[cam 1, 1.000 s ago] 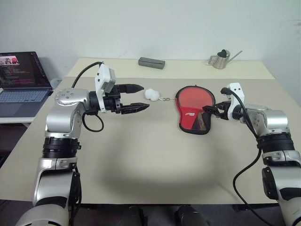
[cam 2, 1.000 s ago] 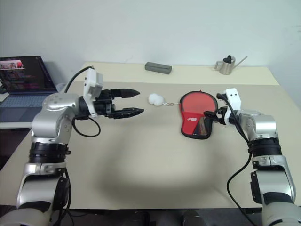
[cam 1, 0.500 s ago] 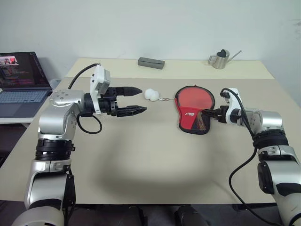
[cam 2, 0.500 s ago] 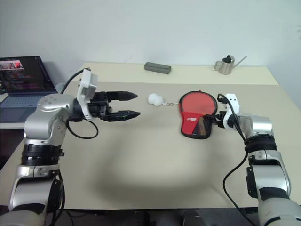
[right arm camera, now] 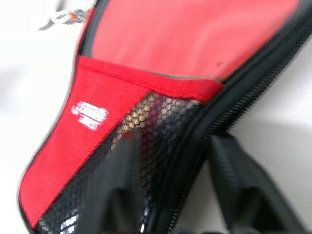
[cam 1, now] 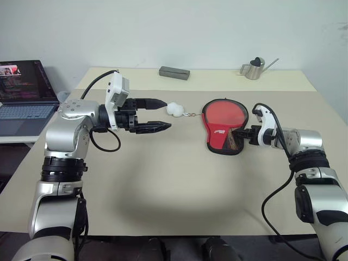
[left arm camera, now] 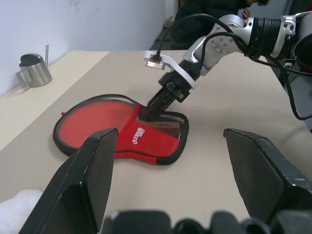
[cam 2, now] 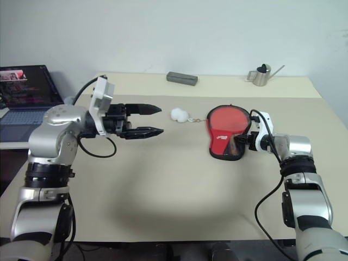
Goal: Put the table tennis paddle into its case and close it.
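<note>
- Case lies flat on table, right of centre; red face up, paddle seems already inside.
- R gripper at case's narrow mesh end, fingers either side of the zipped edge — clamped on it or not, can't tell. Prob. there to pin case for zipping.
- L gripper hovers w/ jaws apart, empty, near pompom.
- Long axis: round end toward far edge, narrow end toward me.

Red case with black mesh, white logo, black edging.
</note>
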You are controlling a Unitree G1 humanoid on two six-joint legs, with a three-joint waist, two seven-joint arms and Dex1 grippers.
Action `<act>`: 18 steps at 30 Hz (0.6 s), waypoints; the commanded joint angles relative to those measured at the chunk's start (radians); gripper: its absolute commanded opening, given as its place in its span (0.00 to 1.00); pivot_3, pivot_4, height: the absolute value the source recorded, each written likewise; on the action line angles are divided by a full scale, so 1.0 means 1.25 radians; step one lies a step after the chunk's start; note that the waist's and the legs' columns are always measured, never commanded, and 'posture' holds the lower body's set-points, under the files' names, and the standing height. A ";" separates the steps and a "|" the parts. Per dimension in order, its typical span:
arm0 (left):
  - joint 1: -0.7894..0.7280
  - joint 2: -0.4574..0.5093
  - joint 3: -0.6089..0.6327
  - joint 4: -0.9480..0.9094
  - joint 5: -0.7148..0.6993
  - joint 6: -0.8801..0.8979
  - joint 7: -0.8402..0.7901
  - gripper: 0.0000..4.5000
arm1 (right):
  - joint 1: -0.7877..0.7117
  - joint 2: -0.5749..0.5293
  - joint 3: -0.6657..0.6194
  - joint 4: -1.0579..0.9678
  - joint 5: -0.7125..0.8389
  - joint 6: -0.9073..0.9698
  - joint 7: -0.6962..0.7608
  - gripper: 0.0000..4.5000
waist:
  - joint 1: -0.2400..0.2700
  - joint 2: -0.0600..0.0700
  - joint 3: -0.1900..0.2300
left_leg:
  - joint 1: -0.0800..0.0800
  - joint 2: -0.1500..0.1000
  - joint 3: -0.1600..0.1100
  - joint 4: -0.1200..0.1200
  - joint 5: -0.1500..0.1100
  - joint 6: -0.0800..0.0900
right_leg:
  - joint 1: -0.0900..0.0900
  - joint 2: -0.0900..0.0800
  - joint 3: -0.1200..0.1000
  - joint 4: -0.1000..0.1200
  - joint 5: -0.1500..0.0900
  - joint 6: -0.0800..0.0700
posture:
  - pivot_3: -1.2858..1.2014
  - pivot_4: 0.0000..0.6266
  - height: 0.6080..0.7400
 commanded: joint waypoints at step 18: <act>0.088 0.084 -0.018 -0.095 -0.009 -0.025 -0.053 0.84 | 0.095 0.027 -0.064 -0.294 0.076 0.313 -0.059 0.01 | -0.001 0.000 0.000 | 0.000 0.000 0.000 -0.001 0.000 0.000 | 0.000 0.000 0.000 0.000 0.000 0.000 | 0.52 0.24 1.00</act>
